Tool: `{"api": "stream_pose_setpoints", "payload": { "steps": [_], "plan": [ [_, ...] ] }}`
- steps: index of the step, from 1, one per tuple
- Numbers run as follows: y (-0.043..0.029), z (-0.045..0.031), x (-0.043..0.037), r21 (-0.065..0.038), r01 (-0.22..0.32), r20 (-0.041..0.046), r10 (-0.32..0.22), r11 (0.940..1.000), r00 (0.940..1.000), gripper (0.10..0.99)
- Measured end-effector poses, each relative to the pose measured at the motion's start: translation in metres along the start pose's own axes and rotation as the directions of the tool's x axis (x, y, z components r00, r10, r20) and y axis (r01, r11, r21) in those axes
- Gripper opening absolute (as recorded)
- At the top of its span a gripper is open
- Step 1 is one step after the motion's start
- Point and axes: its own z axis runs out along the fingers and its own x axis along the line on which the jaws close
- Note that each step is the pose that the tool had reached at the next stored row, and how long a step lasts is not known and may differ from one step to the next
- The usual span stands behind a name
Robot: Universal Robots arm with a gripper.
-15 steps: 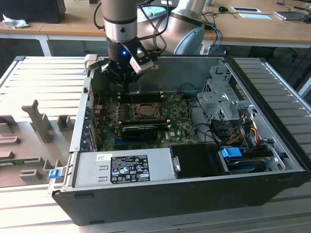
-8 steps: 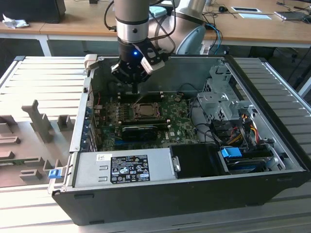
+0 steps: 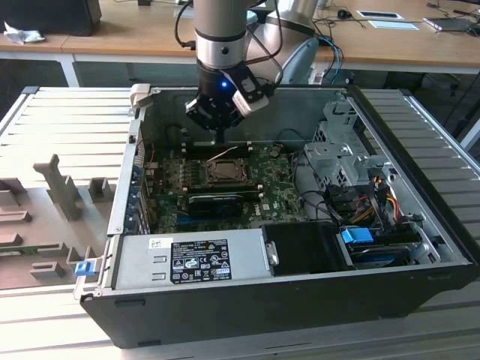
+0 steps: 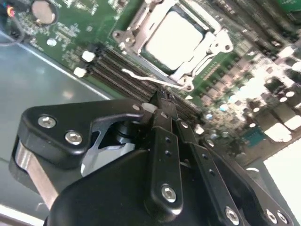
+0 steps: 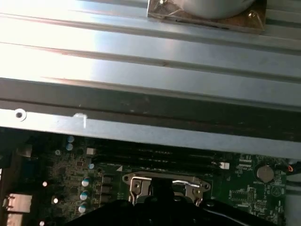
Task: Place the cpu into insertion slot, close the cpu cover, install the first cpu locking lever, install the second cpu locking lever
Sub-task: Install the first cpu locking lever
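The cpu (image 4: 176, 35) lies pale and flat in the insertion slot (image 3: 225, 171) on the green motherboard (image 3: 274, 187). Around the chip the silver cpu cover (image 4: 133, 29) is folded down. One thin wire locking lever (image 4: 141, 76) stands free along the socket's edge, and in the exterior view this lever (image 3: 223, 154) sticks up toward the case's back wall. My gripper (image 4: 162, 100) hangs just above that lever with its black fingers (image 4: 165, 141) pressed together and nothing seen between them. In the exterior view the gripper (image 3: 218, 135) is over the slot's far edge. The cover frame (image 5: 164, 184) also peeks out in the first wrist view.
The open case has a tall back wall (image 5: 150, 127) close behind the gripper. A long black card (image 3: 217, 202) lies in front of the socket. A drive cage (image 3: 337, 150) and cable bundle (image 3: 360, 195) fill the exterior view's right. The power supply (image 3: 195, 259) sits at the front.
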Motion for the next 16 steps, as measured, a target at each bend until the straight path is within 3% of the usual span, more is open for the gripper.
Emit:
{"api": "stream_pose_setpoints", "payload": {
  "steps": [2,12,16],
  "plan": [
    [-0.0013,0.0031,-0.0027,-0.011,-0.001,0.0015,0.002,0.9999,1.0000,0.106],
    [-0.0032,0.0240,-0.0066,-0.011,-0.007,0.0019,0.007,0.9999,1.0000,0.106],
    [0.0008,0.0268,-0.0074,-0.012,-0.008,0.0018,0.008,0.9999,1.0000,0.106]
  ]
}}
